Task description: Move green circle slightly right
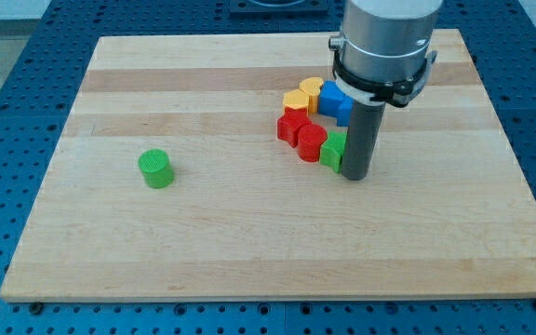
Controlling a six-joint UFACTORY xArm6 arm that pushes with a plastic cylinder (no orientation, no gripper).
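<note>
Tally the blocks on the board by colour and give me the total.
Green: 2, the green circle alone at the view's left and a green block touching my tip
Red: 2
Yellow: 2
Blue: 2
Total: 8

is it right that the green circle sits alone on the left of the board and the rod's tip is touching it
Not quite. The green circle does sit alone on the view's left of the board, but my tip is not touching it. The camera view shows the tip far off on the view's right, against a green block at the edge of the cluster of red, yellow and blue blocks.
</note>
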